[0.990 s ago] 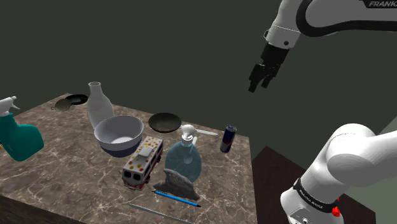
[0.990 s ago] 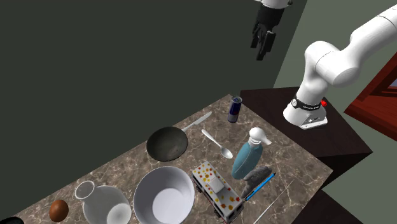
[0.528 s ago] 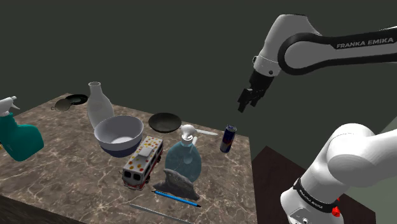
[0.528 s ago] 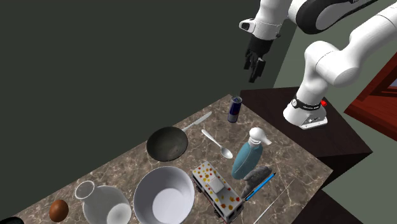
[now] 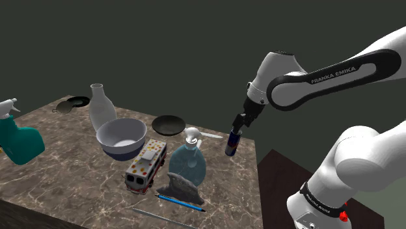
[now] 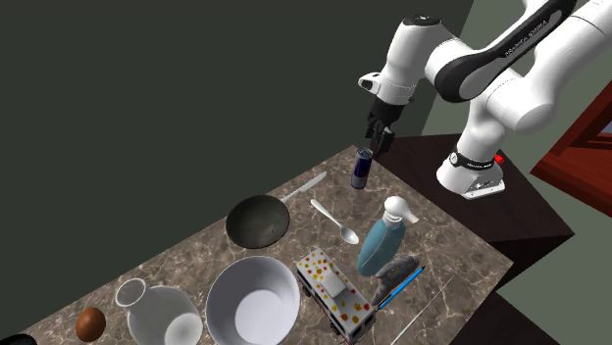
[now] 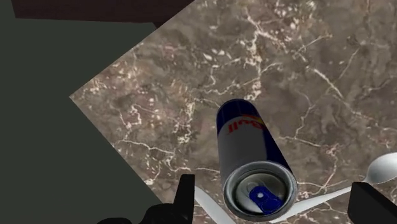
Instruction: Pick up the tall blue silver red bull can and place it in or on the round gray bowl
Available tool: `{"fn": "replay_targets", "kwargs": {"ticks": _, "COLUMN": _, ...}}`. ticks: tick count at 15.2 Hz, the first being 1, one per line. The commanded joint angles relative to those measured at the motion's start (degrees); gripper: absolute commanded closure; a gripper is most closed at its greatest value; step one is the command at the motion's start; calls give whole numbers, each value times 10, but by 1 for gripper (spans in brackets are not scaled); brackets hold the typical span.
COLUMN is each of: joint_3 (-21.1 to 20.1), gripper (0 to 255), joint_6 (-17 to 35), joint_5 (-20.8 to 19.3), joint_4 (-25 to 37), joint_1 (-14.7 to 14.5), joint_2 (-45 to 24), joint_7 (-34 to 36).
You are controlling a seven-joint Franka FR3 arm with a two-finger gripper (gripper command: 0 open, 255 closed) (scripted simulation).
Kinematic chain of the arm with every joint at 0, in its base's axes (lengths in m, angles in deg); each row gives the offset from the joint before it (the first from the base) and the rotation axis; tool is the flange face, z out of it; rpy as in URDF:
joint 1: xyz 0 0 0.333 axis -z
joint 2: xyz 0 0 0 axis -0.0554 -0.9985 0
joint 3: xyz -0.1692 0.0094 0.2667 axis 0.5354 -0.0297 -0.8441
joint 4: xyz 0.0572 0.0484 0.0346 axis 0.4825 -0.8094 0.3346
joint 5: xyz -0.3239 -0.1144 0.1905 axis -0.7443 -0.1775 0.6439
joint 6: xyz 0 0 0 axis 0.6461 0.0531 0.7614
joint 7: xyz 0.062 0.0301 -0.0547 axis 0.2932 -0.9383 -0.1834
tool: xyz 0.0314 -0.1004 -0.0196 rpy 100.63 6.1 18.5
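Brown veined marble tabletop [image 5: 65,175] against dark walls, with the white arm's stand on a dark box at the shoulder view's lower right. We list first the Red Bull can [image 5: 233,142] [image 6: 362,169] [image 7: 251,159]: blue and silver with red lettering, upright, tab uppermost, close to the table corner nearest the stand. Black gripper [image 5: 238,123] [image 6: 379,137]: poised just over the can's top. In the wrist view we see its fingers [image 7: 186,194] standing apart, with the can's rim between and below them and touched by neither. Round bowl [image 5: 120,151] [image 6: 221,284]: pale inside, grey-blue outside, well apart from the can. Dark grey round bowl: lies between the pale bowl and can, a separate pale knife beside it. Spoon [image 6: 336,222] [image 7: 382,167]: lies near the can. Spotted toy bus [image 5: 146,164]: just beside the pale bowl. Blue bottle with a white pump [image 5: 188,159]: beside the bus. White vase [image 5: 101,107]: behind the pale bowl. Teal spray bottle [image 5: 19,140]: at the shoulder view's left edge. Blue pen [image 5: 180,202]: near the front edge. Brown egg [image 6: 90,322]: beside the vase.
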Motion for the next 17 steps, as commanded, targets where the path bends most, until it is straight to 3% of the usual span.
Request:
{"fn": "replay_targets", "kwargs": {"ticks": 1, "joint_3": 1, "gripper": 0, "joint_6": 31, "joint_5": 1, "joint_4": -9, "joint_1": 0, "joint_2": -19, "joint_7": -2}}
{"fn": "replay_targets", "kwargs": {"ticks": 7, "joint_3": 0, "gripper": 0, "joint_6": 108, "joint_5": 2, "joint_4": -22, "joint_1": 0, "joint_2": -83, "joint_7": -3}}
{"fn": "replay_targets", "kwargs": {"ticks": 15, "joint_3": 0, "gripper": 0, "joint_6": 108, "joint_5": 2, "joint_4": -22, "joint_1": 0, "joint_2": -83, "joint_7": -3}}
{"fn": "replay_targets", "kwargs": {"ticks": 16, "joint_3": 0, "gripper": 255, "joint_6": 108, "joint_5": 2, "joint_4": -22, "joint_1": 0, "joint_2": -83, "joint_7": -3}}
{"fn": "replay_targets", "kwargs": {"ticks": 17, "joint_3": 0, "gripper": 255, "joint_6": 108, "joint_5": 2, "joint_4": -22, "joint_1": 0, "joint_2": -83, "joint_7": -3}}
